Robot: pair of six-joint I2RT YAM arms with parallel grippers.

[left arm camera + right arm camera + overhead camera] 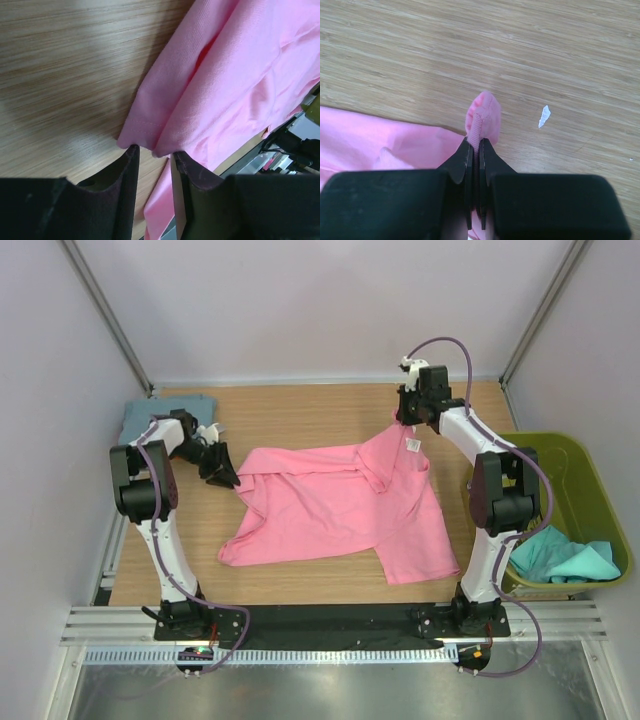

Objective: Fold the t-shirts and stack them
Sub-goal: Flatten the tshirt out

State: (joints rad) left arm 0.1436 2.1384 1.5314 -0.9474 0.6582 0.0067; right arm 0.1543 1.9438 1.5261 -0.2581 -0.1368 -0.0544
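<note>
A bright pink t-shirt point(340, 505) lies spread and partly folded over on the wooden table point(300, 410). My right gripper point(405, 420) is shut on its ribbed collar edge point(482, 112) at the back right and holds that part up off the wood; the jaws point(476, 142) pinch the cloth tight. My left gripper point(222, 472) is at the shirt's left corner. Its fingers point(154, 152) stand apart, with the pink hem point(145, 127) at their tips and none of it between them. A folded grey-blue t-shirt point(160, 412) lies at the back left. A teal t-shirt point(560, 555) lies in the basket.
An olive-green plastic basket point(585, 475) stands off the table's right edge beside the right arm. A small white scrap point(544, 116) lies on the wood near the right gripper. White walls and metal posts enclose the back and sides.
</note>
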